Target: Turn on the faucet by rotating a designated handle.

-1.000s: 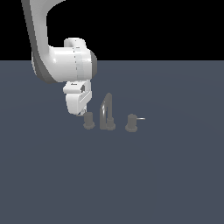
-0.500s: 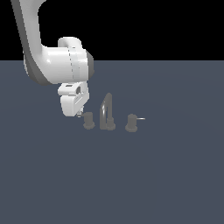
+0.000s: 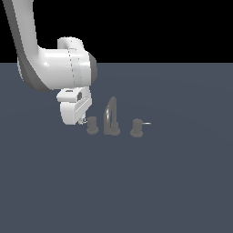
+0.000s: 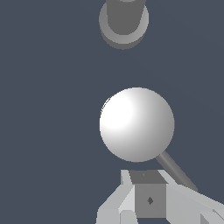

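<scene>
1. So the handle (image 3: 92, 124) is the stubby knob at the exterior view's left end of the faucet (image 3: 111, 117), sitting on the dark bench (image 3: 173, 182).
2. Tool (image 3: 82, 121) hangs just beside it.
3. Can't tell if the tool's open or closed.

Flat dark slate-blue floor (image 3: 173, 182), black backdrop (image 3: 159, 27) above a straight horizon line

No readable text, labels or numbers anywhere.
</scene>
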